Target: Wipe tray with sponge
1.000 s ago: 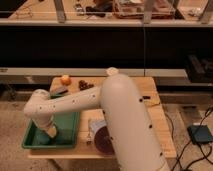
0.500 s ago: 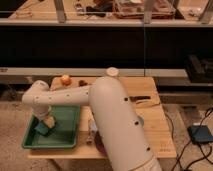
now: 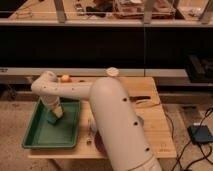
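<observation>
The green tray lies at the left end of the wooden table. The teal sponge rests on the tray floor in the middle of its far part. My gripper reaches down into the tray from the white arm and is shut on the sponge, pressing it onto the tray. The fingertips are mostly hidden behind the wrist and the sponge.
An orange fruit sits on the table behind the tray. The arm's big white body covers the table's middle and hides most of a maroon plate. A dark object lies at the right. A blue device and cables lie on the floor.
The gripper with the sponge has moved from the tray's left part toward the middle of its far part. The arm's body is in about the same place.
</observation>
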### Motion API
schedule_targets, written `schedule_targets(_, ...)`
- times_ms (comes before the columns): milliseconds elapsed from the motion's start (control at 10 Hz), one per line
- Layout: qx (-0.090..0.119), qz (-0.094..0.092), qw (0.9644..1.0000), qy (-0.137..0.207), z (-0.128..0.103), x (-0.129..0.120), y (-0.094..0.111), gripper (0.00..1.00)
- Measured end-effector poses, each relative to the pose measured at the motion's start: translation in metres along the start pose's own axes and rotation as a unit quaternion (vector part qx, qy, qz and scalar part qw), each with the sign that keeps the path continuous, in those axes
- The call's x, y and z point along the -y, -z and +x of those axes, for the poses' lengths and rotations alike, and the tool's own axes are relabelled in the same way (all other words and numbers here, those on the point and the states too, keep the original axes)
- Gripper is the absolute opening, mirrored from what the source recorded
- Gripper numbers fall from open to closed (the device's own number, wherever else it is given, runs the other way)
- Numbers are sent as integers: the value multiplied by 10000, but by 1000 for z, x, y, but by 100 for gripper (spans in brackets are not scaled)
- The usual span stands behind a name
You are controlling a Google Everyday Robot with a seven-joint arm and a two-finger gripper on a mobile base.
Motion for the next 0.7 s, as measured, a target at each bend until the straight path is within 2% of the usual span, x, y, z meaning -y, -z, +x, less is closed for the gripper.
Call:
schedule_targets(100,11,-35,9999,-153,9,-16,0,0)
schedule_targets(300,106,92,9990,-424,12,-48,8,0)
schedule_targets(500,253,156,9987,-424,-9,-72,13,0)
schedule_targets(700,402,93,9986,-329,-50,-93,6,0)
